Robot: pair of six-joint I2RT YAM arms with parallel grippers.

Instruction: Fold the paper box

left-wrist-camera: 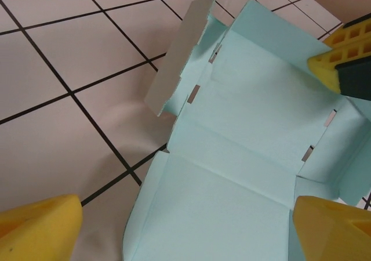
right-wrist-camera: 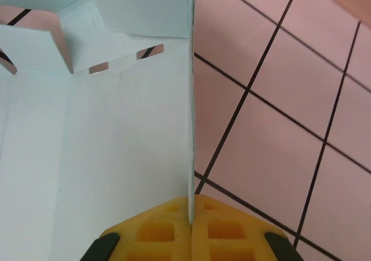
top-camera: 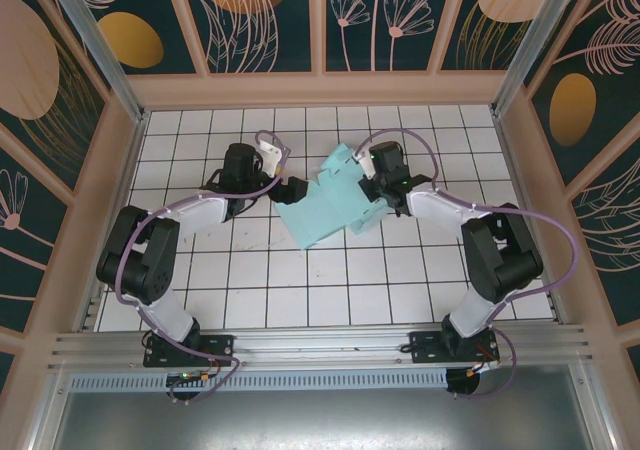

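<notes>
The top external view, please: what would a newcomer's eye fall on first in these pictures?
The pale turquoise paper box, half unfolded with flaps raised, lies on the white tiled table between the two arms. The right arm has its yellow jaws pinched shut on one upright wall, while the left arm has its jaws wide open over the box's flat panel.

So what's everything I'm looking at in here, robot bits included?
paper box: one, pale turquoise, partly unfolded with flaps raised, mid-table between the arms
table: one, white tiles with dark lines, under everything
walls: dark teal panels with flower patterns, around the table
left arm, right arm: two, black and white, bases at the near edge
left gripper: one, yellow-tipped, open, straddling the box
right gripper: one, yellow-tipped, shut on a box wall's edge
</notes>
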